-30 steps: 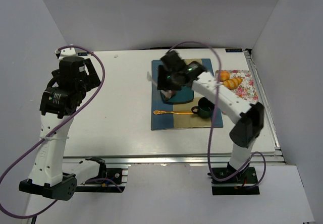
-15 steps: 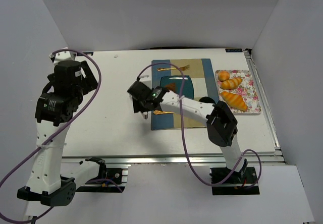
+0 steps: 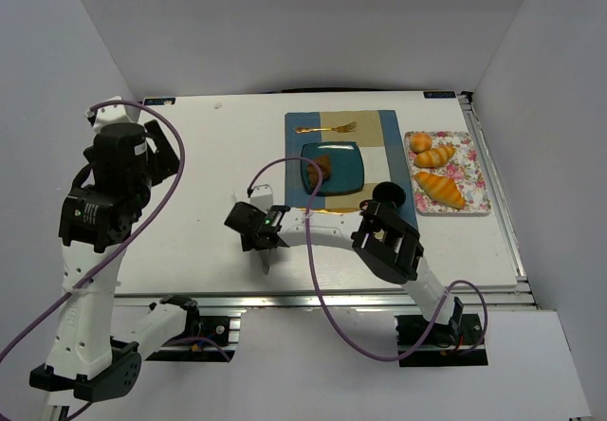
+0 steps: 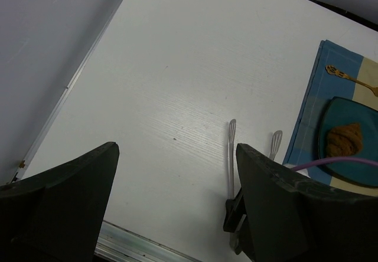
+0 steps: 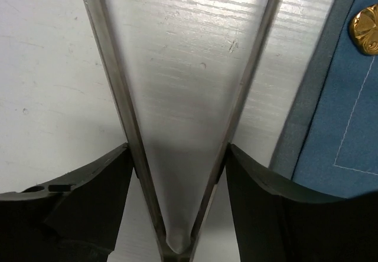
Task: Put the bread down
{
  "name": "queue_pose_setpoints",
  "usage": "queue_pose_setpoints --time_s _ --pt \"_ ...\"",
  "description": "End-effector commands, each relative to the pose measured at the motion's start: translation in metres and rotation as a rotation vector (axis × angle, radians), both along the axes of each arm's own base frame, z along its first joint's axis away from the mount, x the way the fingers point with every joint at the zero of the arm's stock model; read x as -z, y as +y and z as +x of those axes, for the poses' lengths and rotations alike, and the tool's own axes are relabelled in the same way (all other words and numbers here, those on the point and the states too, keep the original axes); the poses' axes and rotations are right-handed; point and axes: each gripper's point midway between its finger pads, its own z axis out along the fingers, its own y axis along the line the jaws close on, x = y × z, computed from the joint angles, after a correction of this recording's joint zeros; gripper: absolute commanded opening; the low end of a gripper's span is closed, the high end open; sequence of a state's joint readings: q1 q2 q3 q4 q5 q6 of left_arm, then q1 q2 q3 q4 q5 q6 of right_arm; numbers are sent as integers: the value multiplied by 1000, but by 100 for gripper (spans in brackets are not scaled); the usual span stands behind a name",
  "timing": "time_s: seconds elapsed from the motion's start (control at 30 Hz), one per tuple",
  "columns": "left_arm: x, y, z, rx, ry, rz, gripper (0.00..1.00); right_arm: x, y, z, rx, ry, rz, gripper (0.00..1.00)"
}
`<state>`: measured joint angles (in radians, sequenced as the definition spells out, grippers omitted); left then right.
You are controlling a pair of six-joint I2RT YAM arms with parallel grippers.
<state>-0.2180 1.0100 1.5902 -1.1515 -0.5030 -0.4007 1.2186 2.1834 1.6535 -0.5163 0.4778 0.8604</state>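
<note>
The bread [image 3: 321, 166], a small dark brown croissant, lies on the teal square plate [image 3: 347, 180]; it also shows in the left wrist view [image 4: 345, 140]. My right gripper [image 3: 258, 235] is low over the white table, left of the blue placemat [image 3: 302, 229], well away from the bread. It is opening around metal tongs [image 5: 112, 85], whose arms spread in a V between my fingers; the gripper [image 5: 178, 150] touches both arms. The left wrist view shows the tongs [image 4: 231, 156] with nothing in them. My left gripper [image 4: 176, 150] is open and empty, raised over the table's left side [image 3: 157, 146].
A gold fork [image 3: 327, 128] lies beyond the plate and a gold spoon [image 3: 327, 210] in front of it. A dark green mug [image 3: 387, 193] stands at the mat's right. A floral tray [image 3: 469, 170] at the right holds golden croissants [image 3: 441, 189] and a bun [image 3: 420, 141].
My right gripper has swung with the tongs from over the plate to the left and nearer, down to the bare table. The bread now lies uncovered on the plate. The left arm shifted slightly.
</note>
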Motion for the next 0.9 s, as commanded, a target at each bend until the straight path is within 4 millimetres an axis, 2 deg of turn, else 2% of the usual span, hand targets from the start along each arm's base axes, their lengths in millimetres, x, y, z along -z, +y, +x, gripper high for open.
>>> queue_pose_setpoints --time_s 0.0,0.1,0.17,0.27,0.3,0.4,0.6,0.63,0.67,0.7,0.77,0.8,0.83,0.87 --pt "-1 -1 -8 21 -2 1 92 8 3 2 64 4 29 69" --pt "-1 -2 -7 29 0 6 92 6 4 0 65 4 25 76" --pt "-2 -2 -7 30 -1 8 92 -5 6 1 48 -12 26 80" --pt "-5 -1 -6 28 -7 8 92 -39 15 7 6 -61 48 88" --pt "-7 0 -6 18 -15 9 92 -58 22 10 -7 -83 76 89" --pt "-13 5 -6 -11 -31 13 93 -99 24 11 -44 -114 97 89" --pt "-49 26 -18 -131 -136 23 98 -155 -12 -4 -70 -102 66 89" --pt "-58 30 -20 -160 -164 23 98 -172 -22 -8 -75 -106 82 89" --pt "-61 32 -21 -171 -175 23 98 -179 -28 -10 -75 -108 88 89" --pt "-64 33 -20 -180 -185 20 98 -198 -39 -13 -70 -117 121 89" --pt "-65 35 -20 -201 -188 12 98 -198 -59 -20 -65 -111 104 89" --pt "-63 34 -17 -204 -179 11 98 -213 -70 -24 -47 -116 142 89" --pt "-62 34 -17 -210 -178 6 98 -217 -76 -26 -42 -112 153 89" --pt "-58 33 -15 -213 -172 -2 98 -212 -86 -30 -36 -98 141 89"
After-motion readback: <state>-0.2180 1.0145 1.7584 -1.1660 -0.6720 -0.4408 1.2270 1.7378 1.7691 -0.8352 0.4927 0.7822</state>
